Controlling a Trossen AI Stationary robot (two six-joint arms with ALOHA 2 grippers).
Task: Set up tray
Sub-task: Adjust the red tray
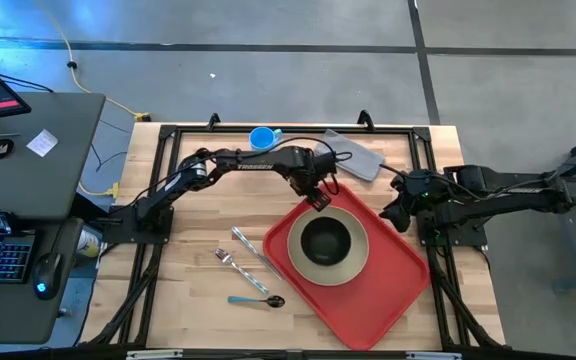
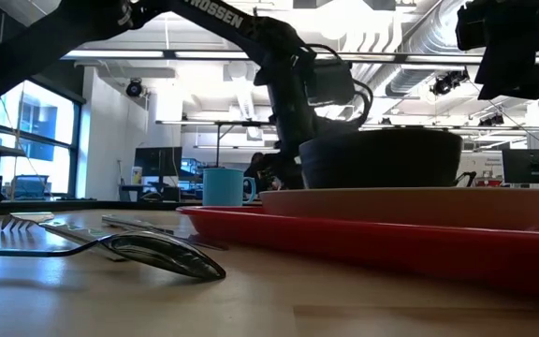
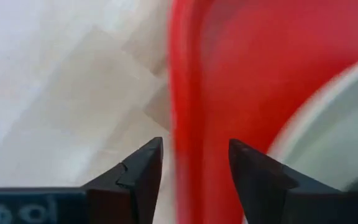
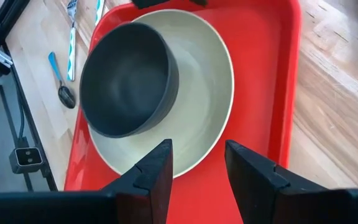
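The red tray [image 1: 388, 285] lies flat and askew on the wooden table, right of centre. On it rests a beige plate [image 1: 359, 256] with a dark bowl [image 1: 326, 240] standing inside. My left gripper [image 3: 194, 163] points down at the tray's far-left edge [image 1: 318, 200]. It is open, with one finger on each side of the raised rim [image 3: 185, 93] and a gap showing on both sides. My right gripper [image 4: 197, 165] hangs open above the tray's right corner [image 1: 400, 212], well clear of it, with nothing between its fingers.
A knife and fork [image 1: 248, 250] and a blue-handled spoon [image 1: 258, 300] lie on the bare wood left of the tray. A blue cup [image 1: 262, 138] and a grey folded cloth [image 1: 353, 155] sit near the far edge. A black frame borders the table.
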